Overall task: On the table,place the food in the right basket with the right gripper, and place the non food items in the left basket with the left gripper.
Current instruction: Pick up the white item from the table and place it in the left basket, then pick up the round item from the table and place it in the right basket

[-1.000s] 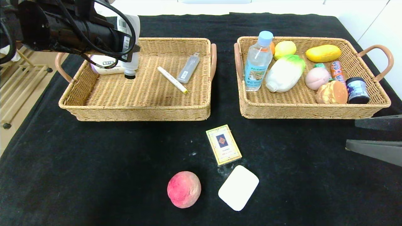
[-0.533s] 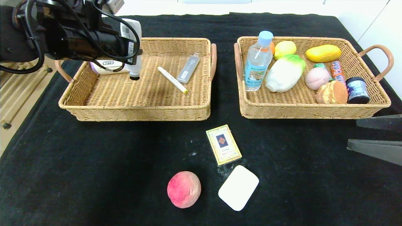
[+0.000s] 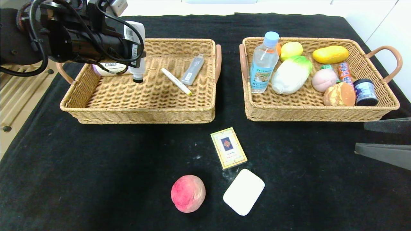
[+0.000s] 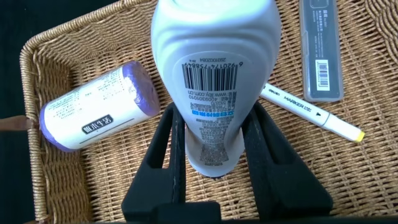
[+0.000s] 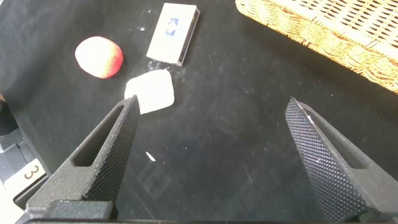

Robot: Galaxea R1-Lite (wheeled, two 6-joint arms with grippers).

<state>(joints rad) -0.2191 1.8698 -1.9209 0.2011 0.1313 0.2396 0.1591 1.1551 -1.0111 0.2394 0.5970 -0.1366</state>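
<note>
My left gripper (image 3: 136, 56) is shut on the white slim bottle (image 3: 137, 45), which hangs black tip down over the back left of the left basket (image 3: 138, 116). In the left wrist view its fingers (image 4: 176, 134) clamp the bottle (image 4: 214, 74) above the weave. On the black table (image 3: 96, 179) lie the red-pink peach (image 3: 188, 193), the gold-edged card box (image 3: 228, 148) and the white pad (image 3: 244, 191). The right basket (image 3: 321, 114) holds the water bottle (image 3: 264, 62) and pink bun (image 3: 323, 80). My right gripper (image 3: 359, 136) hovers open at the right edge, empty.
A marker (image 3: 176, 81), a grey case (image 3: 192, 69) and a white-purple roll (image 3: 109, 68) lie in the left basket. The right basket also holds a lemon (image 3: 291, 49), a toy cabbage (image 3: 292, 74), a bread roll (image 3: 339, 94) and a dark jar (image 3: 365, 92).
My left gripper has shifted slightly right and a little lower over the left basket with the white bottle. The right arm has not moved.
</note>
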